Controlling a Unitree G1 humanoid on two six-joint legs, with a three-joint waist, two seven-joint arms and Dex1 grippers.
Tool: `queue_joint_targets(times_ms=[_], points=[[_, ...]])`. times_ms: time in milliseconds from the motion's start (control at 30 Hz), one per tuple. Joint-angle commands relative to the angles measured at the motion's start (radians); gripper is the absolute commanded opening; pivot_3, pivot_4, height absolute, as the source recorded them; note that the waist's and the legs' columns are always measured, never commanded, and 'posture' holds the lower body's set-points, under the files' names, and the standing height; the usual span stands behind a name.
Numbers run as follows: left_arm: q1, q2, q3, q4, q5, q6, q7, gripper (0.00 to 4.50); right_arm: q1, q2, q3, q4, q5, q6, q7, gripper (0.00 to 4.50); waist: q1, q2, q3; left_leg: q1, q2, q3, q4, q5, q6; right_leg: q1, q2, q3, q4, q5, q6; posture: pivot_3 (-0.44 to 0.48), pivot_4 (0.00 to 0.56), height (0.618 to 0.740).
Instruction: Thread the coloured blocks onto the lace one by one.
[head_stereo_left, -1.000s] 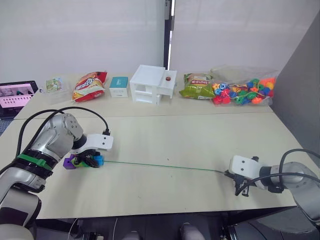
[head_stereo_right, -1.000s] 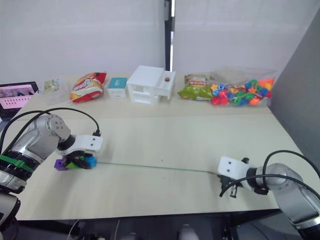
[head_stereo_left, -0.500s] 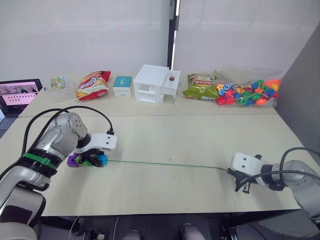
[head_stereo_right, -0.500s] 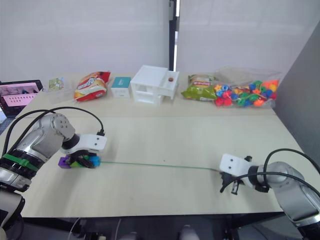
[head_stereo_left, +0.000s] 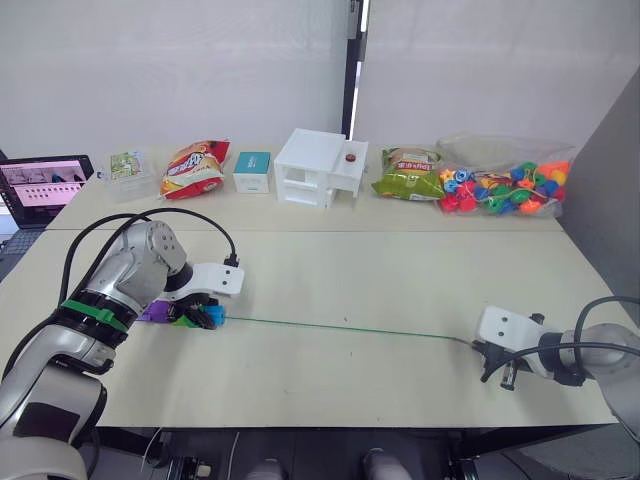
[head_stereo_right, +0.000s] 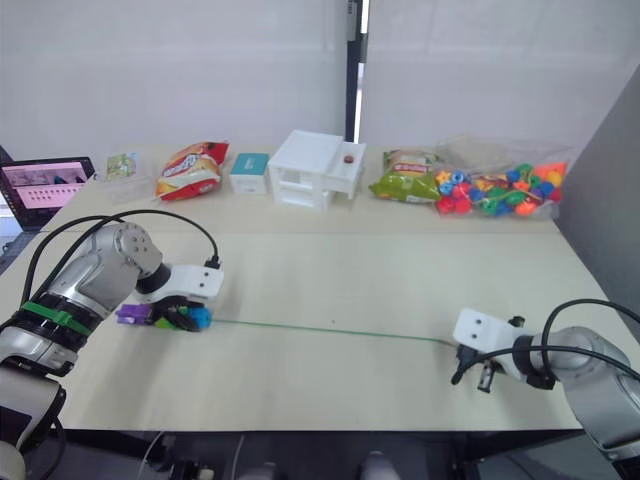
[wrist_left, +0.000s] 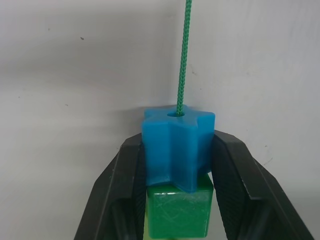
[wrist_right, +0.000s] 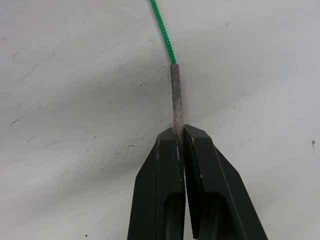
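Left jaws tight around blue block, right jaws pinching lace tip.

No lettering can be read anywhere. The red and yellow snack bag at the upper left of the frame and the green snack bag to the right of centre both carry printed designs, but the words on them are too small to make out. The same goes for the small teal box and the laptop screen at the far left edge.
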Motion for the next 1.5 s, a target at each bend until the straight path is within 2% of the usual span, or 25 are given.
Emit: queue_joint_targets(times_ms=[33,300,500,767,900,967,1100,1200,1333,1433,1500], points=[[-0.009,0.008,0.004,0.007,0.011,-0.02,-0.001,1.3,-0.022,-0.004,0.002,-0.015,-0.013,0.01,-0.004,0.0,0.0,0.0,0.0,0.0,0.0,0.0,0.0,0.0,0.0,0.0,0.0,0.0,0.0,0.0,0.0,0.0,0.15,0.74],[0.007,0.022,0.003,0.045,0.031,-0.031,0.016,1.3,-0.055,0.004,0.026,0.004,-0.011,0.007,-0.005,0.0,-0.004,0.0,0.0,0.001,0.0,0.0,0.0,0.0,0.0,0.0,0.0,0.0,0.0,0.0,0.0,0.0,0.15,0.74],[0.036,0.01,0.017,-0.015,0.002,0.037,-0.005,1.3,-0.087,0.086,0.117,-0.06,0.012,0.068,0.005,0.0,-0.016,0.0,0.0,0.001,0.001,0.0,0.0,0.0,0.0,0.0,0.001,0.0,0.001,0.0,0.0,0.0,0.15,0.74],[0.08,0.01,0.033,-0.088,-0.016,0.055,-0.004,1.3,-0.175,0.192,0.234,0.026,-0.05,0.097,-0.027,0.0,-0.025,-0.004,-0.005,0.003,0.001,-0.001,0.0,0.0,0.0,0.002,0.001,0.0,0.001,0.0,0.0,0.0,0.15,0.74],[0.101,0.003,0.052,-0.111,-0.028,0.058,0.012,1.3,-0.195,0.222,0.236,0.075,-0.062,0.083,-0.041,1.31,-0.025,-0.006,-0.006,0.007,0.001,-0.001,0.0,0.0,0.0,0.006,0.002,0.0,0.0,0.0,0.0,0.0,0.15,0.74],[0.11,0.007,0.066,-0.12,-0.034,0.052,0.021,2.31,-0.199,0.224,0.221,0.08,-0.056,0.083,-0.038,1.98,-0.024,-0.006,-0.006,0.012,0.002,-0.001,-0.002,0.0,0.0,0.012,0.002,0.0,-0.002,0.0,0.0,0.0,0.15,0.74],[0.136,0.048,0.137,-0.18,-0.093,0.089,0.01,3.6,-0.179,0.191,0.102,-0.005,0.018,0.095,-0.004,3.3,-0.022,-0.006,-0.005,0.015,0.002,-0.001,-0.004,0.0,0.0,0.017,0.002,-0.001,-0.007,-0.001,0.001,0.0,0.15,0.74],[0.179,0.107,0.233,-0.255,-0.164,0.126,0.026,4.5,-0.136,0.186,-0.036,-0.095,0.117,0.145,0.014,4.35,-0.023,-0.006,-0.004,0.008,0.002,-0.002,-0.004,-0.001,0.001,0.01,0.002,-0.001,-0.007,-0.001,0.001,0.0,0.15,0.74],[0.261,0.143,0.424,-0.369,-0.305,0.224,0.088,4.5,-0.086,0.213,-0.213,-0.172,0.249,0.206,0.007,4.43,-0.024,-0.005,-0.004,-0.007,0.001,-0.002,-0.002,0.0,0.001,-0.006,0.0,-0.001,0.003,0.0,0.001,0.0,0.15,0.74],[0.361,0.082,0.707,-0.43,-0.465,0.356,0.21,4.5,-0.047,0.281,-0.353,-0.204,0.357,0.252,-0.027,4.43,-0.021,-0.005,-0.004,-0.007,0.001,-0.002,-0.002,-0.001,0.001,-0.005,0.0,-0.001,0.001,0.0,0.001,0.0,0.15,0.74],[0.457,0.063,0.834,-0.458,-0.514,0.384,0.261,4.5,-0.022,0.324,-0.419,-0.208,0.406,0.265,-0.053,4.43,-0.022,-0.005,-0.004,-0.005,0.002,-0.002,-0.002,-0.001,0.001,-0.004,0.0,-0.001,-0.001,0.0,0.001,0.0,0.15,0.74]])
